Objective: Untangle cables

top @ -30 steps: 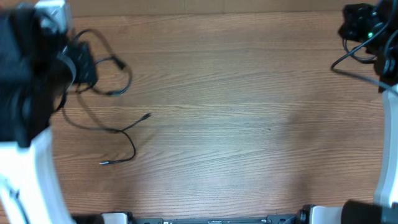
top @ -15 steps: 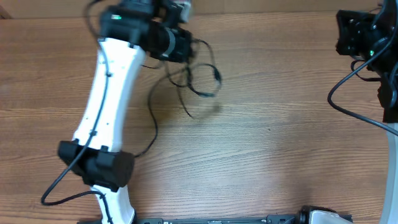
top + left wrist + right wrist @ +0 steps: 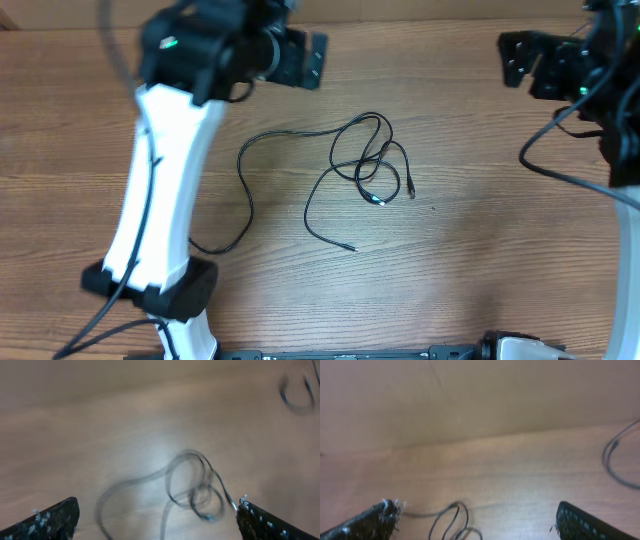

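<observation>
Newly dropped, the cables (image 3: 365,170) lie looped on the wooden desk (image 3: 480,250); left jaws and right jaws both spread.

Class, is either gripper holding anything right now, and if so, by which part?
Nothing is held. The left gripper and the right gripper are both open, fingers empty; the cables lie loose on the table.

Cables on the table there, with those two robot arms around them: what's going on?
The job is to untangle the cables, thin black cords lying loosely looped in the middle of the table. Neither tool holds them at this moment: the left tool hangs open near the far edge, and the right tool is open too, off at the far right. The loops look tangled.
</observation>
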